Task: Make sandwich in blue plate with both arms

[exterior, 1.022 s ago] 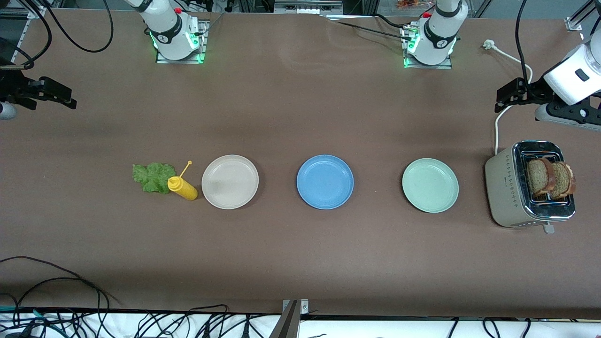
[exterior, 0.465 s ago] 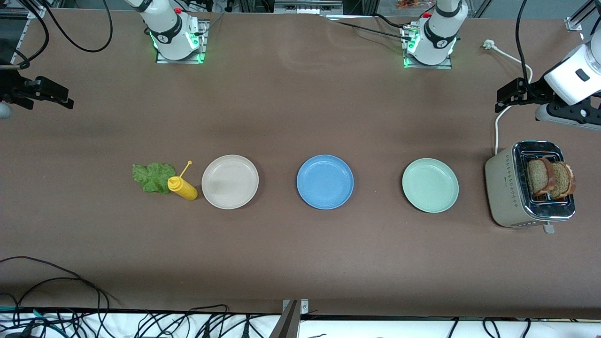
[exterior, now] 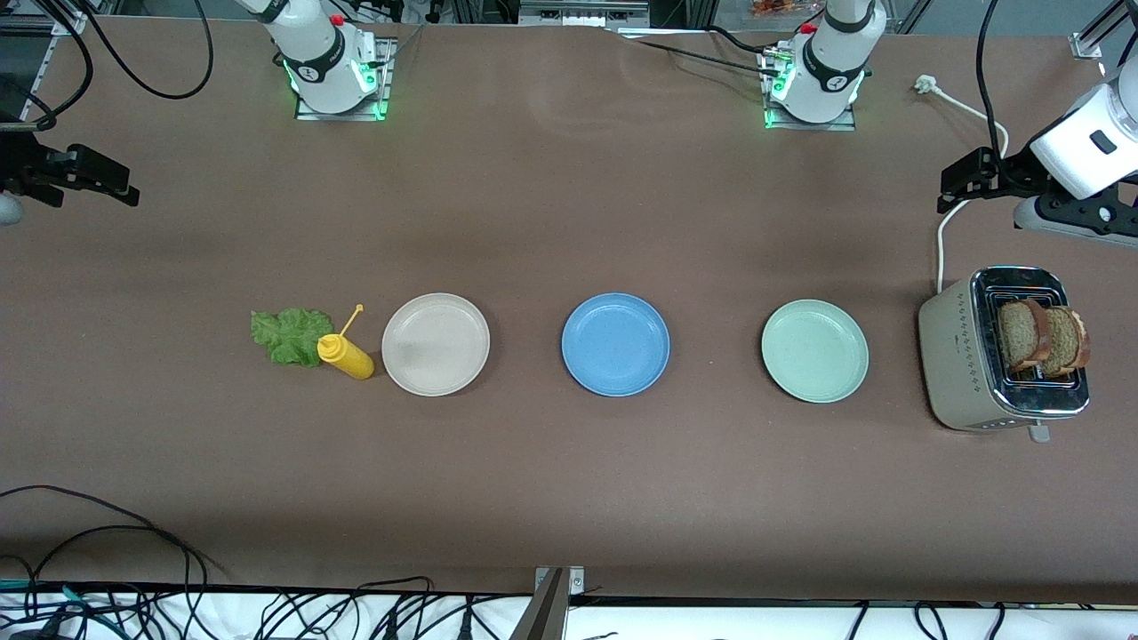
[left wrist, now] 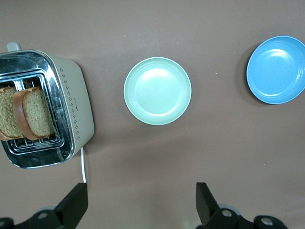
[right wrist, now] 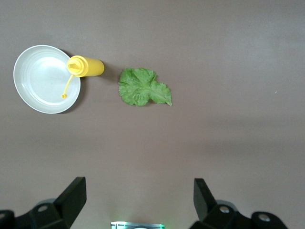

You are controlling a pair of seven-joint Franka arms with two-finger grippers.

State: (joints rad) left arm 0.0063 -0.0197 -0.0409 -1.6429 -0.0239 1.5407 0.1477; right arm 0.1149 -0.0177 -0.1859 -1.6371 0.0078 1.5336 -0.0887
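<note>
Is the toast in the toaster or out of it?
In: two slices stand upright in the toaster slots, tops sticking out.

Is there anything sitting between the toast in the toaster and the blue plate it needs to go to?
Yes: the mint-green plate lies on the table between the toaster, holding the toast, and the blue plate. It is low and empty, so a lifted slice should probably pass over it.

Blue plate (exterior: 615,345) btwn two plates; toast (exterior: 1040,336) in toaster (exterior: 956,356)
</note>
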